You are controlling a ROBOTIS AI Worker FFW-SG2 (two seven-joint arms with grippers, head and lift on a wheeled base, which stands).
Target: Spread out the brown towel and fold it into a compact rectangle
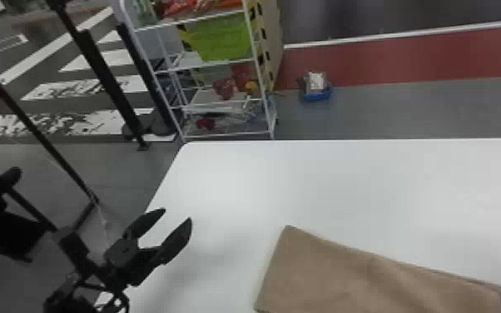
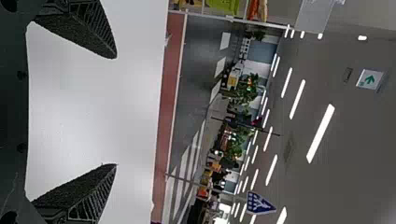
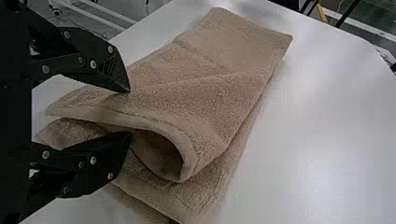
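Head view: left gripper [image 1: 177, 214] released, well left of brown towel [image 1: 358, 274], on white table [image 1: 345, 175]; wire rack [image 1: 189, 20] beyond | Left wrist view: fingers spread, ceiling lights [image 2: 321, 133] ahead | Right wrist view: right gripper [image 3: 130, 112] unclenched at towel's looped end, hem between parted fingertips; layers folded.

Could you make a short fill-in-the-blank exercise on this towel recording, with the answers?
The towel is ____ in colour.
The table beneath it is ____.
The left gripper is not shut but ____.
The gripper nearest the towel is the robot's ____ one.

Missing words: brown; white; open; right.
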